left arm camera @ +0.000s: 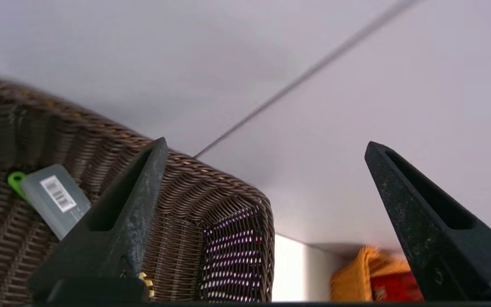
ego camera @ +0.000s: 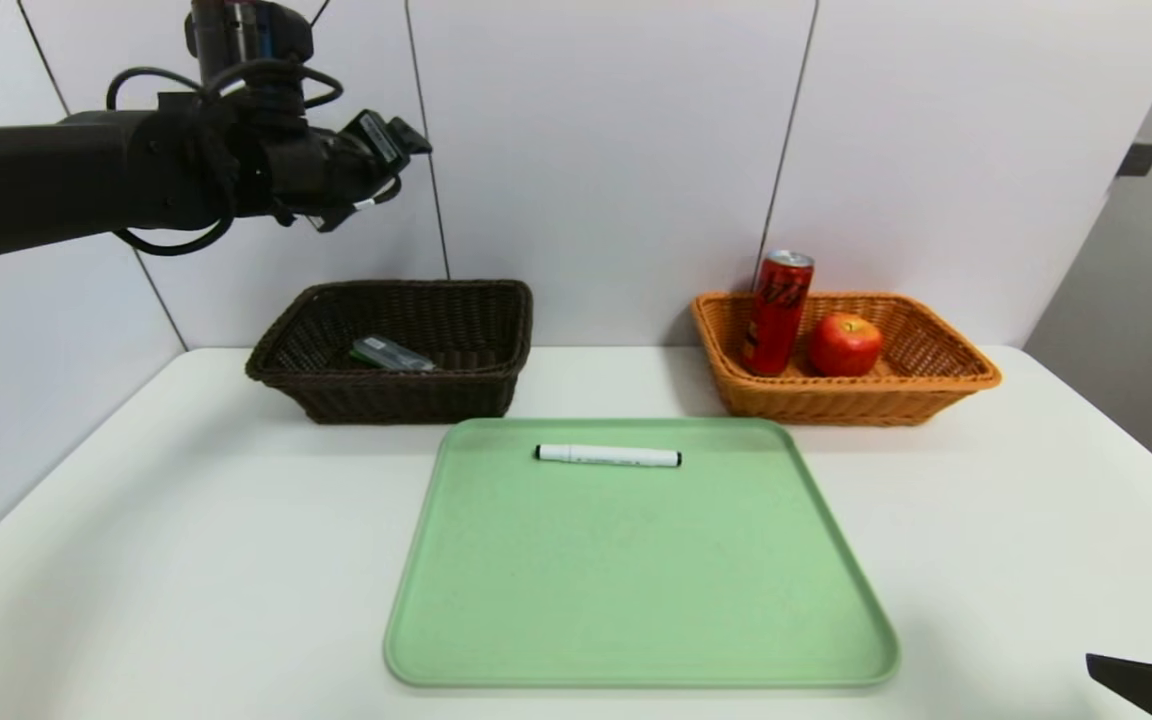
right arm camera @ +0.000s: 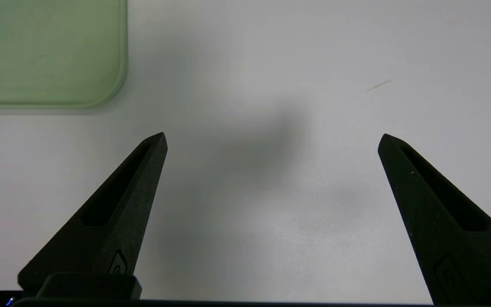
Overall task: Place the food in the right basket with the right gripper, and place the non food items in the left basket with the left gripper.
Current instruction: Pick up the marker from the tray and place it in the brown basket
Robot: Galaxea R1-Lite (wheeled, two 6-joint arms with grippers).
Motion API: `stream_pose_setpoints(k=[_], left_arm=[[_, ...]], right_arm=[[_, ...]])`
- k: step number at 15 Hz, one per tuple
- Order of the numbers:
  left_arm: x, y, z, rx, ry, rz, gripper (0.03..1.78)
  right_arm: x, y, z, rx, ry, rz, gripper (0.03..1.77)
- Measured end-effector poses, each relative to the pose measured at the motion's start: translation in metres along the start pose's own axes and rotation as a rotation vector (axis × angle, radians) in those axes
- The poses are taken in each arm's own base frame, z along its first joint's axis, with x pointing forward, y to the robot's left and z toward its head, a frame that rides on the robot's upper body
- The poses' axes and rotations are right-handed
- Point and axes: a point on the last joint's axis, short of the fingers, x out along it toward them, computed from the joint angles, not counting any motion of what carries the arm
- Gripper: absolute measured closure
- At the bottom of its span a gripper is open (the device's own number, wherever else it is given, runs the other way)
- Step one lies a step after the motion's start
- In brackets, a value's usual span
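Hovering above the dark basket (ego camera: 391,345), left gripper (left arm camera: 267,147) gapes empty.

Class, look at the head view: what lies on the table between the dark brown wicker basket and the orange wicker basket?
Nothing: between the dark brown wicker basket and the orange wicker basket, the head view shows only bare white table.

Tray (ego camera: 636,590): centre of table (ego camera: 1036,520), in front of both baskets.
Marker (ego camera: 608,456): on tray, far edge.
Left basket (ego camera: 396,395): holds small case (ego camera: 391,353).
Right basket (ego camera: 936,385): holds can (ego camera: 777,313), apple (ego camera: 845,344) just right of it.
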Motion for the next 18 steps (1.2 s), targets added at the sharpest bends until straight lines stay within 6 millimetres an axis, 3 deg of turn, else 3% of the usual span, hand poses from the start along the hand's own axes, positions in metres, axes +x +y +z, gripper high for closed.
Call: stream_pose_setpoints(k=[3,8,13,18], left_arm=[[-0.010,-0.011,0.010,0.107,0.016,-0.169,0.15],[-0.022,-0.022,0.005,0.299,0.183,-0.463,0.14],[-0.020,-0.026,-0.002,0.469,0.248,-0.700,0.12],[-0.017,-0.036,-0.023,0.596,0.324,-0.969,0.12]], right_arm=[[0.004,0.001,0.000,0.012,-0.055,0.012,0.09],[0.005,0.000,-0.005,0.016,-0.058,0.010,0.09],[0.004,-0.001,-0.005,0.021,-0.060,0.012,0.09],[0.004,0.000,-0.003,0.023,-0.064,0.019,0.09]])
